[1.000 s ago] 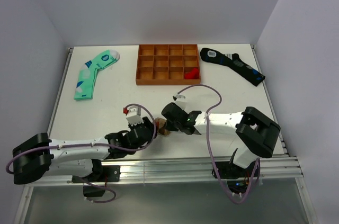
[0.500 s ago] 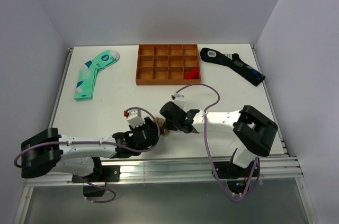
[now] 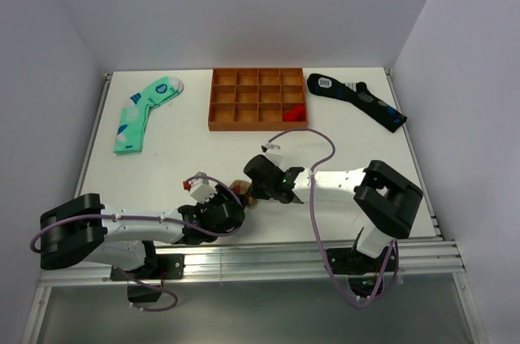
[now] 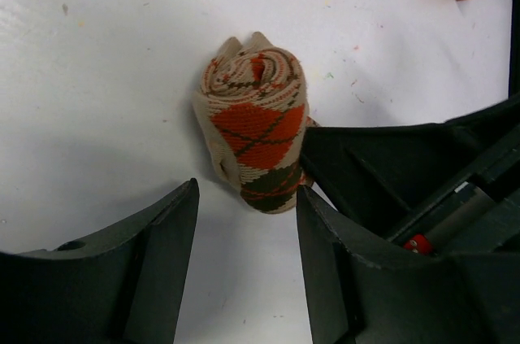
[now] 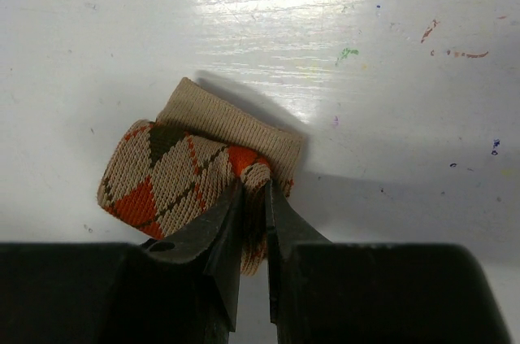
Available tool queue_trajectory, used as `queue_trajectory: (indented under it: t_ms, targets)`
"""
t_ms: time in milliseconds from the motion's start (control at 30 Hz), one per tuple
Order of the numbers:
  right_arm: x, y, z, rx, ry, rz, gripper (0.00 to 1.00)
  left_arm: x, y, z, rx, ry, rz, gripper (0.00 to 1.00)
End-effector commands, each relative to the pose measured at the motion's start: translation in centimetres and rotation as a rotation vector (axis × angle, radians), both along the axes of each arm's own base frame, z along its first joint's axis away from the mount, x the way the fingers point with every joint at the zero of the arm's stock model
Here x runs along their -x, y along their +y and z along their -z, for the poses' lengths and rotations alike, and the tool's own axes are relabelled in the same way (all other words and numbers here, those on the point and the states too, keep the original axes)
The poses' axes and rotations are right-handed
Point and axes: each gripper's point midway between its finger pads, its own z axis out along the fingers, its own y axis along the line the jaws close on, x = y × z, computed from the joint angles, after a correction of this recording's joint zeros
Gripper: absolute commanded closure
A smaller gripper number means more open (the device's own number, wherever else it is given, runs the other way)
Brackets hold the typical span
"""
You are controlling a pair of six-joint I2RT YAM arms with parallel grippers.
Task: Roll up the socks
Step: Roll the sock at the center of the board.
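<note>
The tan argyle sock (image 4: pixel 256 120) is lying tightly rolled on the tabletop (image 4: pixel 97 76), the right tool (image 5: pixel 253 198) pinching its end, the left tool (image 4: pixel 246 198) hovering open close by, seemingly leaving only release.

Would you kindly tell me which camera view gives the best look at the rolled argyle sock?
The left wrist view: nearly the whole argyle sock shows, spiral end included. The right wrist view has the right gripper pinching and covering its near edge. The top external view gives only a small brown patch between the arms.
</note>
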Motion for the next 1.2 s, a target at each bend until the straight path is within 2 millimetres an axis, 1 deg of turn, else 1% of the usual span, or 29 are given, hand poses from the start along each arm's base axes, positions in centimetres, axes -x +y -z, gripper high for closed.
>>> queue_trajectory:
  t_ms: [0,67,133,300,333,533,767,967,1033,1100,1167]
  targets:
    - [5.1,-7.0,6.7,0.299,0.213,-0.031,1.0,-0.4,0.2,0.3,0.065,0.006,-0.086,0.43]
    - [5.2,-7.0,6.9,0.298,0.217,-0.035,1.0,-0.5,-0.1,0.4,0.079,0.004,-0.094,0.43]
    - [5.2,-6.9,6.9,0.296,0.219,-0.038,1.0,-0.6,0.1,0.8,0.074,0.012,-0.118,0.43]
    - [5.6,-6.9,7.5,0.285,0.244,-0.048,1.0,-1.0,0.5,1.0,0.084,0.001,-0.159,0.43]
    - [5.4,-6.8,7.5,0.276,0.244,-0.044,1.0,-1.0,0.5,1.0,0.091,0.002,-0.17,0.43]
    - [6.1,-7.6,8.1,0.297,0.285,-0.053,1.0,-1.5,1.4,1.5,0.098,-0.002,-0.219,0.42]
    - [6.4,-8.1,8.3,0.321,0.32,-0.067,1.0,-3.0,2.5,1.3,0.092,-0.011,-0.256,0.42]
    - [6.6,-7.7,8.3,0.324,0.353,-0.095,1.0,-3.9,3.0,1.4,0.061,-0.013,-0.26,0.42]
    - [6.7,-7.6,8.3,0.328,0.363,-0.105,1.0,-3.9,3.1,1.6,0.049,-0.007,-0.259,0.42]
    - [7.1,-7.4,8.4,0.31,0.388,-0.124,1.0,-3.9,3.1,1.8,0.041,-0.005,-0.255,0.42]
    - [7.0,-7.2,8.7,0.286,0.4,-0.135,1.0,-4.1,3.0,1.8,0.044,-0.005,-0.248,0.42]
